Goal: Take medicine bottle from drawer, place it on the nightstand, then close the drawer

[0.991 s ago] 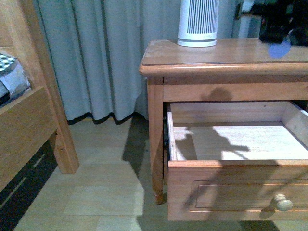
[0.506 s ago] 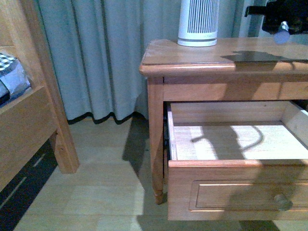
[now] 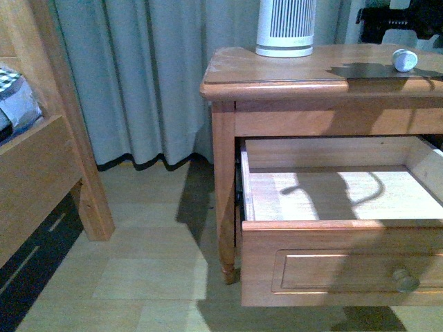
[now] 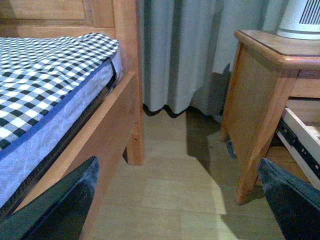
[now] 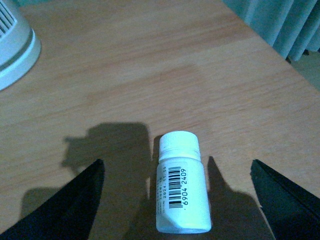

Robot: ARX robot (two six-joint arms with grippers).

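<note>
The medicine bottle (image 3: 405,60), small and white, lies on its side on the nightstand (image 3: 277,77) top near the right end. In the right wrist view the bottle (image 5: 181,182) shows a barcode label, with its cap pointing away. It rests between the spread fingers (image 5: 70,205) of my open right gripper (image 5: 182,200), and neither finger touches it. In the front view the right gripper (image 3: 398,21) hangs dark just above the bottle. The drawer (image 3: 339,232) stands pulled out, its pale interior bare. My left gripper (image 4: 175,205) is open and empty, low over the floor.
The tall white slatted device (image 3: 285,28) stands at the back of the nightstand top and also shows in the right wrist view (image 5: 15,45). The wooden bed frame (image 3: 41,159) with a checked mattress (image 4: 45,90) is at the left. Grey curtains (image 3: 138,76) hang behind.
My right gripper brought the bottle over the nightstand top and let go of it. The bottle now lies there. The front view has shifted slightly.
</note>
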